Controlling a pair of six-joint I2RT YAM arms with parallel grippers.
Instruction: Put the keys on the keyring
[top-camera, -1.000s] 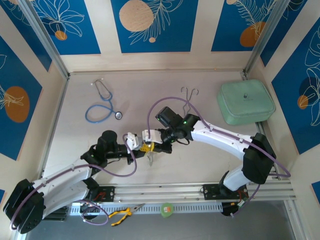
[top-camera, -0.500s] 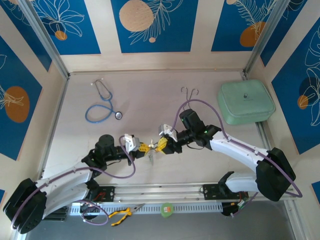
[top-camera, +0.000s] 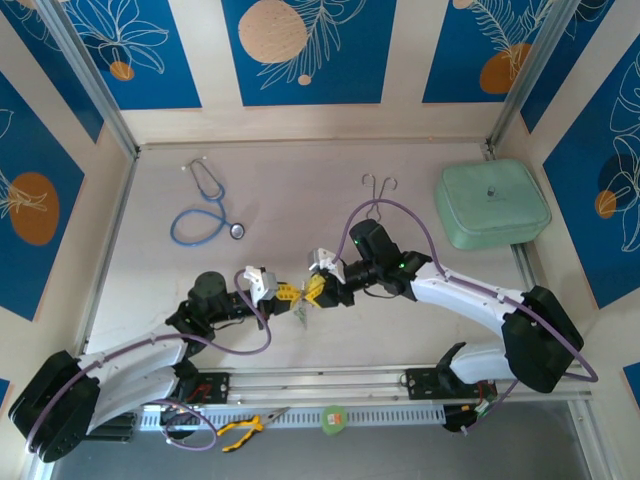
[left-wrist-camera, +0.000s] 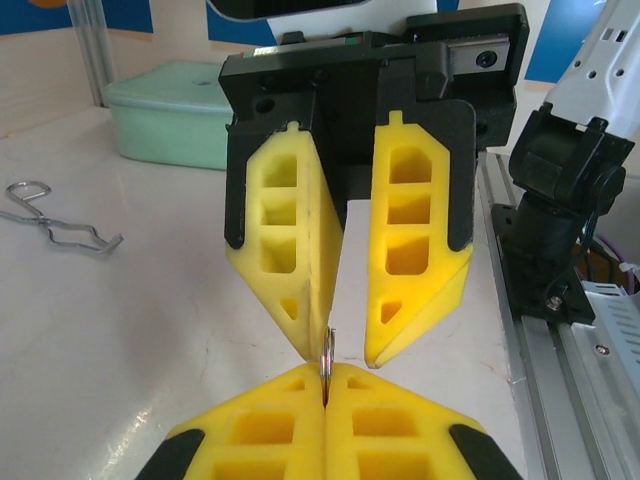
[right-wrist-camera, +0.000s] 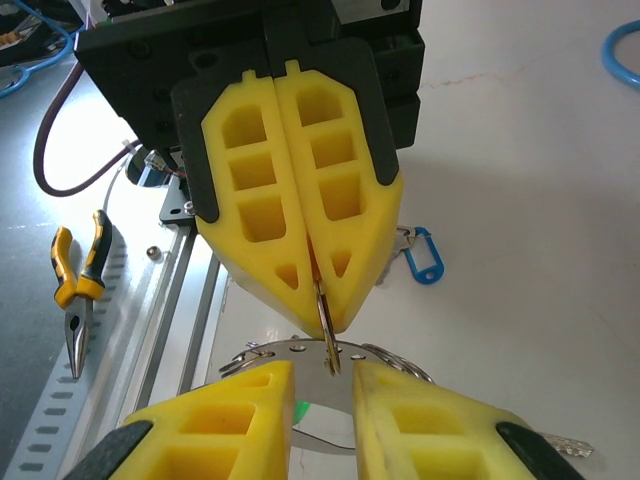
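The right gripper (left-wrist-camera: 347, 345) has parted its jaws and drawn back slightly from the left gripper (right-wrist-camera: 322, 318).

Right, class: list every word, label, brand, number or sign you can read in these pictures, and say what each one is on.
No text can be read anywhere.
On the green case: a small dark mark on the lid, too small to read.
On the blue tag: the window looks blank.
On the round green thing by the rail: markings too blurred to read.
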